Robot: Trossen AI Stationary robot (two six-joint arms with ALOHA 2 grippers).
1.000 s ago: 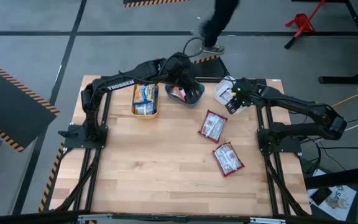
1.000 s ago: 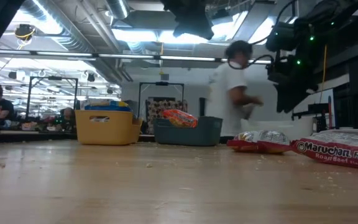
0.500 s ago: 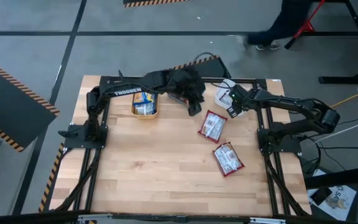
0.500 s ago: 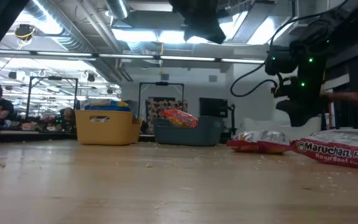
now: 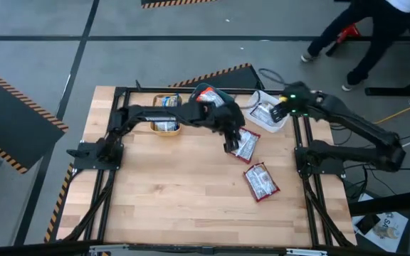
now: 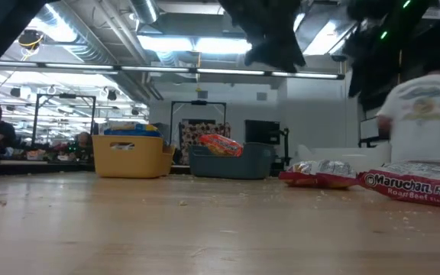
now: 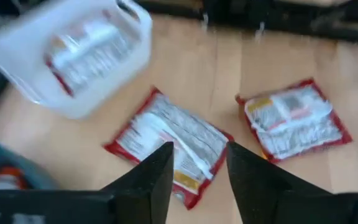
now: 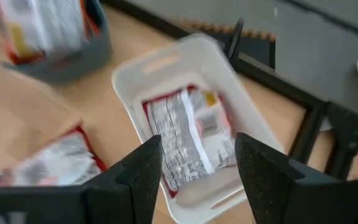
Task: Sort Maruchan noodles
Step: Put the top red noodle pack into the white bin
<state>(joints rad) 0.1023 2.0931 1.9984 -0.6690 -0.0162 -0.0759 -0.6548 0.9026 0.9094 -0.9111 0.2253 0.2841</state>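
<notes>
Two dark red-and-white noodle packets lie flat on the table, one right of centre, the other nearer the front. My left gripper hangs open above the first, well clear of it. My right gripper is open and empty above the white bin, where a third red packet lies flat. The yellow bin holds blue-and-yellow packets. The teal bin holds an orange packet.
The three bins stand in a row along the table's far edge. The near half of the wooden table holds nothing but one noodle packet and crumbs. A person walks on the floor beyond the far right corner and shows in the low view.
My left gripper has swung from above the teal bin toward the table's right and near side, and now hangs over the red packet. My right gripper dipped over the white bin, then rose and drew back toward the far right. A person has walked past behind the table.
</notes>
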